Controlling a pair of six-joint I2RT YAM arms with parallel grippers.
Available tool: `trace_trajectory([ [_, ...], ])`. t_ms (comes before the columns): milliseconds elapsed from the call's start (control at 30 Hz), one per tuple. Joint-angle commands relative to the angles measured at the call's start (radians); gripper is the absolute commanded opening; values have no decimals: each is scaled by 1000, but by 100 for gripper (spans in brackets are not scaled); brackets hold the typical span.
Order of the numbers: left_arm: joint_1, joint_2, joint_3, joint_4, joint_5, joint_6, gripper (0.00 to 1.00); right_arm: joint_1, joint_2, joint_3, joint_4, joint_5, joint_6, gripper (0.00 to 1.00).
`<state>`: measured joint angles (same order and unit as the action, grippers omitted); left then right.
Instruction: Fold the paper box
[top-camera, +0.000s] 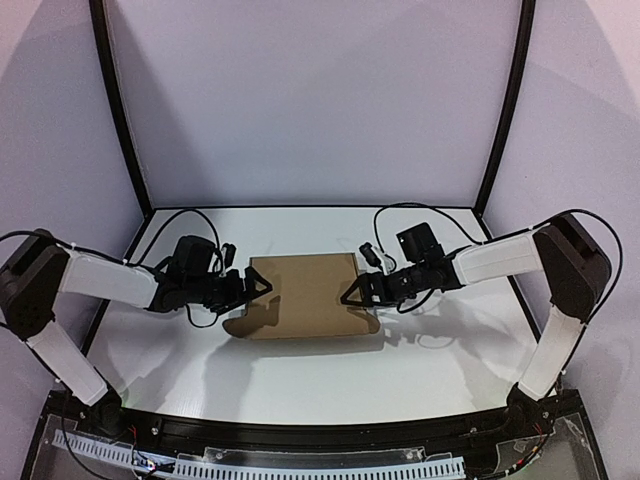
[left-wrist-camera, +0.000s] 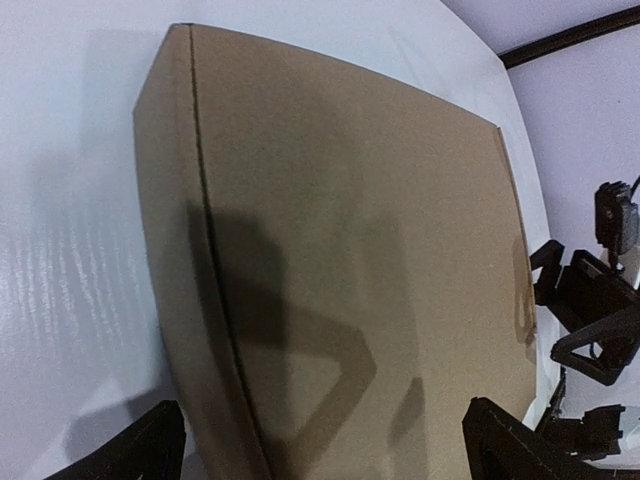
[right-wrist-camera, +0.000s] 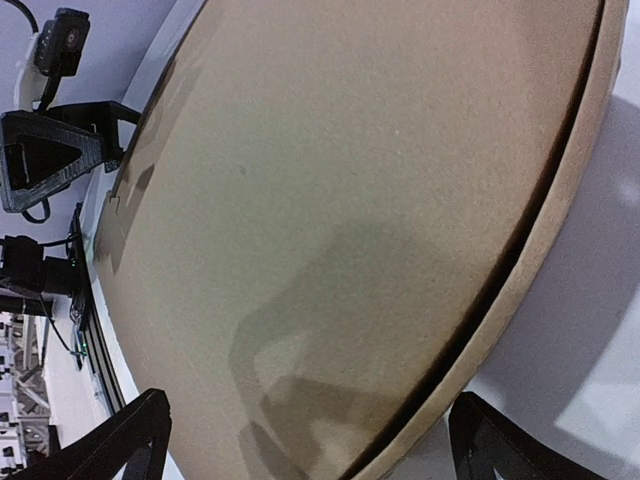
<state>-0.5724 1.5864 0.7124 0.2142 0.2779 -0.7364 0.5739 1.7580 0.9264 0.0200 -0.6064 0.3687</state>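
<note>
Operator: Where is the paper box (top-camera: 305, 296) right now?

Observer: Flat on the white surface (top-camera: 300, 385), about midway across, lid side up and looking closed. It sits squarely between the two arms.

Operator: And the tools?

Observer: Left tool (top-camera: 256, 286) is at the box's left short end, right tool (top-camera: 352, 294) at its right short end, each pointing inward toward the other. Both have their fingers (left-wrist-camera: 135, 450) spread wide apart. In each wrist view the pair straddles the cardboard with nothing pinched.

Operator: Touching?

Observer: Hard to say. From above the tips overlap the box ends, but I can't tell contact from hovering just over it.

Operator: Which way does the long axis run?

Observer: Left to right, straight along the line joining the tools. So neither arm is nearer; each has its own end.

Operator: Anything left to fold?

Observer: Little, I'd guess. Each short end shows a narrow flap with a dark gap along its crease, so it may need pressing down. Each end is beside its own tool, so that tool could probably reach it.
</note>
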Motion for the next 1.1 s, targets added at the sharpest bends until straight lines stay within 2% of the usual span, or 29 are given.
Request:
trace_trajectory([
  [0, -1, 36, -14, 148, 129, -39, 99, -5, 31, -8, 64, -70, 25, 98],
  [100, -1, 56, -5, 150, 197, -63, 99, -5, 37, -1, 52, -96, 42, 98],
  [367, -3, -23, 33, -5, 208, -87, 99, -3, -45, 42, -52, -161, 124, 98],
  [400, -6, -37, 57, -58, 217, -98, 99, -3, -67, 72, -134, -170, 138, 98],
  [467, -11, -48, 67, -82, 219, -106, 99, -3, -77, 98, -194, -170, 156, 98],
  [600, -23, -88, 158, -308, 215, -112, 99, -3, -98, 193, -371, -216, 216, 98],
  [767, -23, -113, 206, -394, 255, -143, 99, -3, -95, 260, -428, -282, 294, 98],
  [933, -22, -131, 297, -563, 270, -169, 99, -4, -93, 342, -554, -305, 337, 98],
  [1067, -22, -140, 359, -668, 373, -268, 99, -5, -90, 391, -618, -391, 433, 98],
])
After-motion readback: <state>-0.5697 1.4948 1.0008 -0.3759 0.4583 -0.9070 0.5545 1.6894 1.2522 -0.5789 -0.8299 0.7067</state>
